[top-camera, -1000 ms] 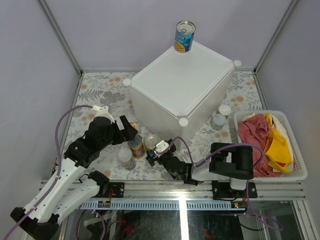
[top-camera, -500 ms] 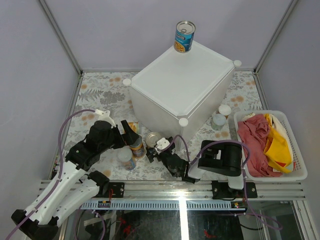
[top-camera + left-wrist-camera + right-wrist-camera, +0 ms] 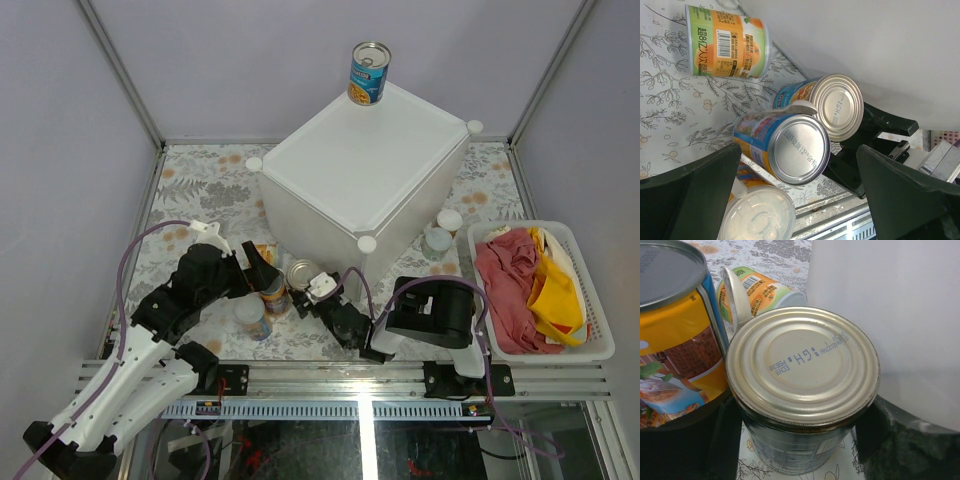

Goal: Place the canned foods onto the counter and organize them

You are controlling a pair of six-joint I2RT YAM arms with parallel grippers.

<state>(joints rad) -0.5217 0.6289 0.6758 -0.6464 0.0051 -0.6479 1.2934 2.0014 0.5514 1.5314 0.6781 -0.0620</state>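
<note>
right gripper [image 3: 800,437]: fingers are closing tight on the silver-topped tin [image 3: 802,360], one on each side of its body.
silver-topped tin: standing upright, low by the near wall of the white cube box [image 3: 365,170]; can't tell if it's off the tabletop [image 3: 200,185] yet.
left gripper [image 3: 797,160]: fingers are gaping wide, straddling the blue-and-yellow tin [image 3: 790,145], holding nothing.
cluster: blue-and-yellow tin is sitting just beside the gripped one; white-lidded tin [image 3: 757,215] is near it, orange-labelled tin [image 3: 727,40] is lying on its side behind.
box top: one blue tin [image 3: 369,75] is standing at the far corner.
others: two small tins [image 3: 437,240] are waiting at the box's right side.
risk, lift: the tin isn't rising yet, but could scrape its neighbour or the box wall and topple it.
risk, arms: both sets of fingers are working the same tight spot, so a clash looks possible.
risk, grip: smooth metal could be slipping if the hold is shallow.
</note>
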